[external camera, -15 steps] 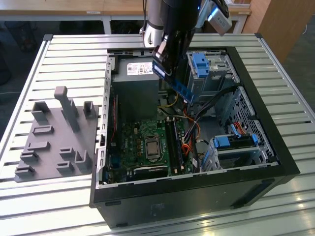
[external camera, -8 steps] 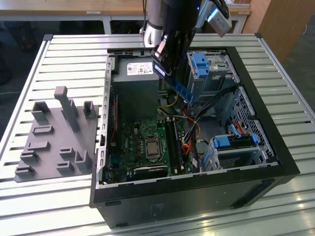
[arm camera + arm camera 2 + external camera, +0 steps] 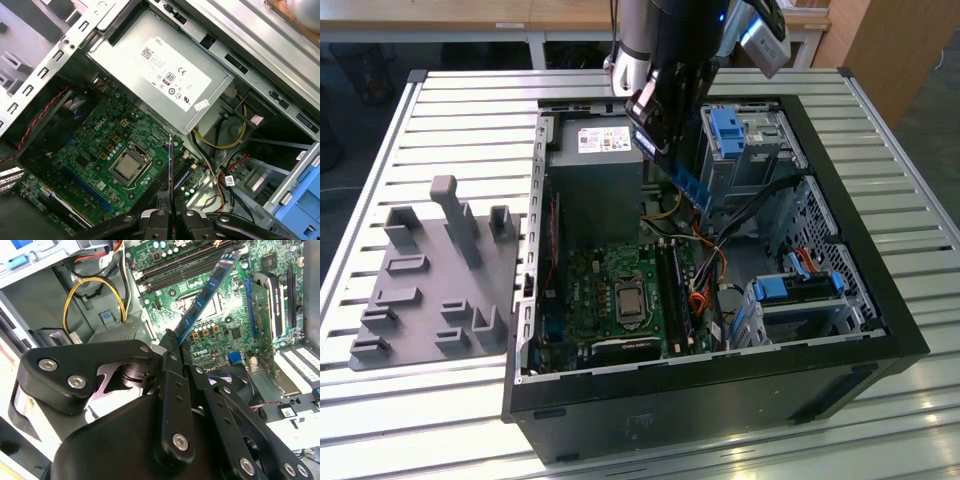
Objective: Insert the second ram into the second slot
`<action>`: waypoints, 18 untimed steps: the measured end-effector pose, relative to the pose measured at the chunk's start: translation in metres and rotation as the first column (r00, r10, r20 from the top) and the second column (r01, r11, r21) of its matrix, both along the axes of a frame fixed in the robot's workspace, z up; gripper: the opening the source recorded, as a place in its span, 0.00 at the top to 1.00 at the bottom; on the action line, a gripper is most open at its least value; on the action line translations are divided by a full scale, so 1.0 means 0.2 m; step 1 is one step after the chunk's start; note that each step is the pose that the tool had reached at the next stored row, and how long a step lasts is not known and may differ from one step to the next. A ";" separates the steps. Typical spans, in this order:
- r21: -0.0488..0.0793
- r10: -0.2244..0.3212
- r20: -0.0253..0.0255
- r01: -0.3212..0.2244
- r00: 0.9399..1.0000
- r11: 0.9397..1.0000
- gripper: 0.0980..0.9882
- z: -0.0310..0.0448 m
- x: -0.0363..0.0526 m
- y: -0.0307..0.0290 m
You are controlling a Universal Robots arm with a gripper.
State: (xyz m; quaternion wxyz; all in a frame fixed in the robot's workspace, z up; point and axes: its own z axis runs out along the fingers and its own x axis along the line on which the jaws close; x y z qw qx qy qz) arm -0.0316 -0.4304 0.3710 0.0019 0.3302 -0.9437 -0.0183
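We see the black multi-link gripper (image 3: 172, 337) clamped on one end of the thin dark blue RAM stick (image 3: 207, 295). The stick hangs tilted in the air over the green motherboard (image 3: 220, 325), inside the open black PC case (image 3: 720, 400) on the slatted metal worktop (image 3: 420, 420). We judge this the approach step: the stick isn't yet in the long black memory slots (image 3: 185, 262). Seating it prob. calls for its edge parallel w/ the slot, then a straight push.
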 end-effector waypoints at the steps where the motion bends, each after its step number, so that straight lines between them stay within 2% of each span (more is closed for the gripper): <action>1: 0.000 -0.005 0.000 0.005 1.000 1.000 0.96 0.000 0.000 0.000; 18: 0.000 -0.092 0.000 0.092 0.996 0.996 0.96 0.000 0.000 0.000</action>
